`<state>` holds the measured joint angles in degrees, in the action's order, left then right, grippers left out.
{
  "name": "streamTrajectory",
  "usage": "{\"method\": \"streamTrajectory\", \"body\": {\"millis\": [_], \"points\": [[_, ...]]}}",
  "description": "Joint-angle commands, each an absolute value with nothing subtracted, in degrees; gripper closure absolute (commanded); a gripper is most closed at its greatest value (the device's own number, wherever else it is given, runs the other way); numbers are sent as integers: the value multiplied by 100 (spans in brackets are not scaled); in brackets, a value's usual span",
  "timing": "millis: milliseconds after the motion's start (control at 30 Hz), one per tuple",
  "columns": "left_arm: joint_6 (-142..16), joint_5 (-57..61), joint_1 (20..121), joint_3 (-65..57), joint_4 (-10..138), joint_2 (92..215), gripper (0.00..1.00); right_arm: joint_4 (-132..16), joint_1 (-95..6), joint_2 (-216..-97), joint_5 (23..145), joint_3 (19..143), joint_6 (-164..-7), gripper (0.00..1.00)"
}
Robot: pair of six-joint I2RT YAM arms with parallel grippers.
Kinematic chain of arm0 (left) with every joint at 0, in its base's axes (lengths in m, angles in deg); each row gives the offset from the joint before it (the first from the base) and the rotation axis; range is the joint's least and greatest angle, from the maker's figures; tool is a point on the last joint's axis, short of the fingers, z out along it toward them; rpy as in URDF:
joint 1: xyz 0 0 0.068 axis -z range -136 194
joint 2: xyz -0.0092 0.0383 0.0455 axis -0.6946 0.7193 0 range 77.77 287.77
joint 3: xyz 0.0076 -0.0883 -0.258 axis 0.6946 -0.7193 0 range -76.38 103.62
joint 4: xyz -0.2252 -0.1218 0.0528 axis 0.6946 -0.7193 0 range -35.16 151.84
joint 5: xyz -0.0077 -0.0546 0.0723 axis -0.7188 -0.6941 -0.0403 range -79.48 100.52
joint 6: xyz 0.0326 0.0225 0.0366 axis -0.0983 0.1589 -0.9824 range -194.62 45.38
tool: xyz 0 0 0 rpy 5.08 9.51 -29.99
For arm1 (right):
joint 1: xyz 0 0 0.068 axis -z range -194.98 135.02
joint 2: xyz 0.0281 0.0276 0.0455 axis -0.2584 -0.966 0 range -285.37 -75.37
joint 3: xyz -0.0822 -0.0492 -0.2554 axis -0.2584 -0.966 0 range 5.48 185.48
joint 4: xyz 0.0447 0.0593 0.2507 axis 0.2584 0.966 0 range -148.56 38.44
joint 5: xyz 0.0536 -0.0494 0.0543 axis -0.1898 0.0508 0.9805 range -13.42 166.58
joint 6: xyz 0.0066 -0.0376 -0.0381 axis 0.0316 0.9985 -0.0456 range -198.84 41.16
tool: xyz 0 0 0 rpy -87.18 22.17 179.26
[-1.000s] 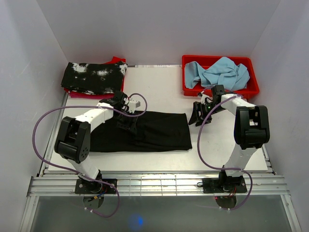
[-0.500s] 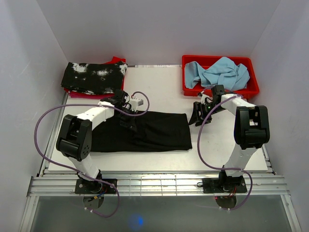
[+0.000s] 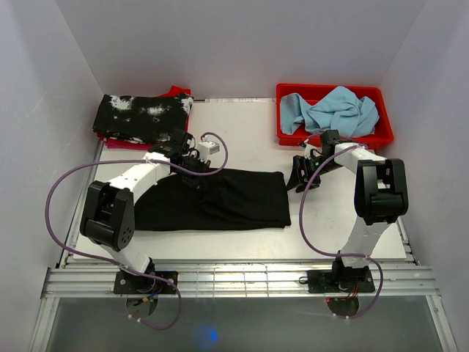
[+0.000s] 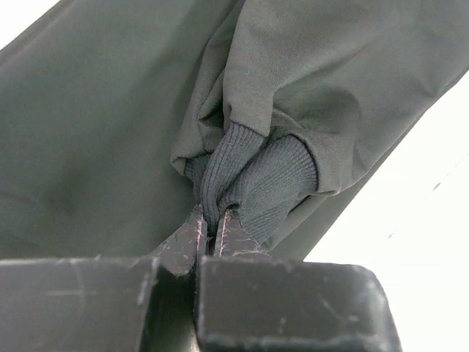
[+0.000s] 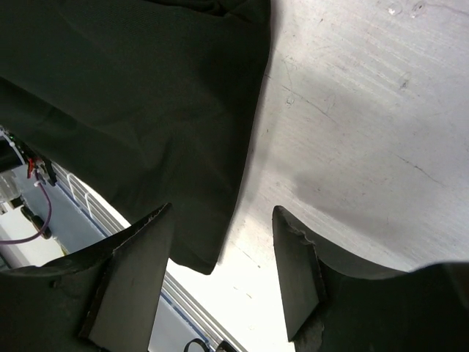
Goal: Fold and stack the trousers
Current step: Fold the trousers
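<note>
The trousers [image 3: 227,198] lie as a long plain black band across the middle of the table. My left gripper [image 3: 192,176] sits at their upper left edge, shut on the ribbed ankle cuffs [image 4: 249,172], which bunch up between its fingertips [image 4: 233,231] in the left wrist view [image 4: 211,224]. My right gripper [image 3: 297,178] hangs open just off the trousers' right end. Its wrist view shows the gripper [image 5: 223,253] with nothing between the fingers, above the cloth's edge [image 5: 183,132] and bare table.
A red bin [image 3: 381,136] holding light-blue cloth [image 3: 331,110] stands at the back right. At the back left, a black garment with white splotches [image 3: 143,115] lies folded on red fabric [image 3: 174,92]. The table's front edge [image 3: 234,258] runs by the arm bases.
My left gripper has closed on the trouser cuffs and drawn them slightly toward the back. The left elbow has swung leftward. The right arm has barely moved.
</note>
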<state>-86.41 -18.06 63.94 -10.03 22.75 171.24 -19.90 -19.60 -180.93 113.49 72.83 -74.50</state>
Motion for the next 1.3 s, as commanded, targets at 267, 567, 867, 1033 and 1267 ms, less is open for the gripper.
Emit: {"method": "streamTrajectory", "body": {"millis": [267,567,867,1033,1267], "points": [[-8156,-926,6184,-1521,3142,17472,100,-2296,-1972,-18312,11604,6929,-7128,44],[-8297,-776,6140,-1442,3082,17612,100,-2735,-2104,-18417,11885,6612,-7321,46],[-8324,-811,6140,-1292,2800,17586,64,-3096,-2359,-18707,12026,6665,-7611,50],[-8148,-907,6026,-915,2616,17226,43,-3324,-2438,-18892,12088,6682,-7795,56],[-7849,-1040,5596,-396,2282,16742,23,-3448,-2464,-18972,12176,6805,-7840,92]]}}
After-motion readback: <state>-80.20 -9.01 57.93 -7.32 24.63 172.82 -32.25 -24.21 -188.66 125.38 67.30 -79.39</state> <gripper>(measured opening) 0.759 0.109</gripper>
